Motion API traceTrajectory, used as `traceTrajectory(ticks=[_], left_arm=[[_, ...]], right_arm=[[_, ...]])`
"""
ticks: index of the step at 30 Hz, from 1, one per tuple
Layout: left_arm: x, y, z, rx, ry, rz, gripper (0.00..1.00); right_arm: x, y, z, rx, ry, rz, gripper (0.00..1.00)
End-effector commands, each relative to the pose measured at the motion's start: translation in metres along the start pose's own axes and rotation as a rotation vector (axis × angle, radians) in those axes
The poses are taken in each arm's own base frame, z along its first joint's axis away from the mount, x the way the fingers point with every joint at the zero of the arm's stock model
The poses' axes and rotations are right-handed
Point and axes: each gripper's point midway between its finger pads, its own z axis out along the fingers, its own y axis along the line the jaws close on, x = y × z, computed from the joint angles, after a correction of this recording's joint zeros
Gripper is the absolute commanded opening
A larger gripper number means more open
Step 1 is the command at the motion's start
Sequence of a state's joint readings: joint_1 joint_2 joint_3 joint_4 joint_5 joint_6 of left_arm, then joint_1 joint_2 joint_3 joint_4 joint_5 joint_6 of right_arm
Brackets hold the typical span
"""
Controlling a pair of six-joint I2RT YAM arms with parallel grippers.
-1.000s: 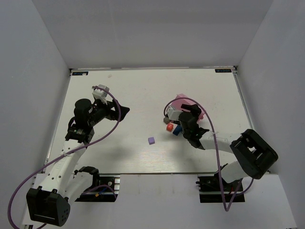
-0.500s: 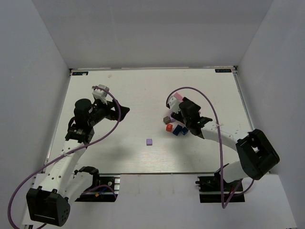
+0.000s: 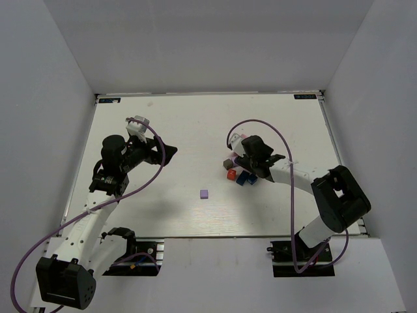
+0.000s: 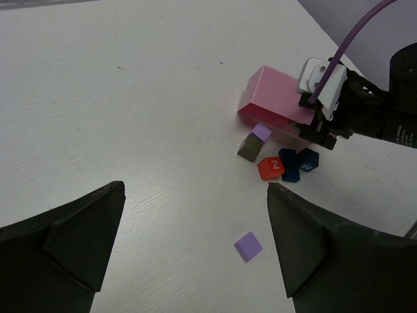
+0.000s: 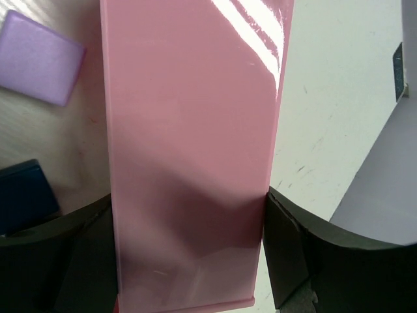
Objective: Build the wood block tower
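A white table (image 3: pixel 176 117) with faint wood grain formed the floor of a plain enclosure. Pale grey walls (image 3: pixel 208 45) closed it in at the far side and along both flanks. The light was even and left only soft shadows under the arms.

The wood blocks lay right of centre in a loose cluster. It held a grey block (image 4: pixel 247 149), a red block (image 4: pixel 270 167) with a white letter on top, and two dark blue blocks (image 4: pixel 288 163) touching each other just beside the red one. A lilac block (image 4: pixel 261 132) sat against the grey one, between it and the pink tray (image 4: pixel 270 98). Whether it rested on the grey block or only leaned beside it could not be made out. A second lilac block (image 3: pixel 204 193) lay alone, well apart from the cluster and nearer the table's near edge.

The right gripper (image 5: pixel 189 202) had its fingers (image 5: pixel 293 261) clamped on the long sides of the pink tray, and a purple cable (image 3: pixel 260 122) arched above it. The left gripper (image 4: pixel 195 186) hung over the table's left half with its fingers spread wide apart.
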State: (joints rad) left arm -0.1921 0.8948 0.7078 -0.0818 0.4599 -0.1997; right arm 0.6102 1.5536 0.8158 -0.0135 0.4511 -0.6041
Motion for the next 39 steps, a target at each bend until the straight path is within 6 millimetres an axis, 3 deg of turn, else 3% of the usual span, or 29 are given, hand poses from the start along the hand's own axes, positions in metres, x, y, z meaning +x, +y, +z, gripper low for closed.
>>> traceTrajectory(ticks=[1, 4, 9, 18, 21, 26, 30, 39], left_arm=[[-0.013, -0.006, -0.003, 0.017, -0.033, 0.022, 1.0], [-0.013, -0.006, -0.003, 0.017, -0.033, 0.022, 1.0], [-0.013, -0.006, -0.003, 0.017, -0.033, 0.022, 1.0], [-0.013, -0.006, -0.003, 0.017, -0.033, 0.022, 1.0], [-0.013, -0.006, -0.003, 0.017, -0.033, 0.022, 1.0], [-0.013, -0.006, -0.003, 0.017, -0.033, 0.022, 1.0], [-0.013, -0.006, -0.003, 0.017, -0.033, 0.022, 1.0], [-0.013, -0.006, -0.003, 0.017, -0.033, 0.022, 1.0]], right_arm=[[-0.003, -0.021, 0.001, 0.1, 0.009, -0.003, 0.0], [0.001, -0.018, 0.002, 0.089, 0.013, -0.007, 0.01], [-0.002, 0.0, 0.003, -0.023, 0.01, 0.0, 0.45], [-0.007, 0.007, 0.003, -0.078, -0.006, 0.021, 0.72], [-0.008, 0.008, 0.002, -0.092, -0.009, 0.031, 0.76], [-0.012, 0.008, 0.001, -0.116, -0.024, 0.045, 0.9], [-0.012, 0.01, 0.001, -0.141, -0.025, 0.053, 0.9], [-0.031, -0.002, 0.005, -0.171, -0.063, 0.111, 0.88]])
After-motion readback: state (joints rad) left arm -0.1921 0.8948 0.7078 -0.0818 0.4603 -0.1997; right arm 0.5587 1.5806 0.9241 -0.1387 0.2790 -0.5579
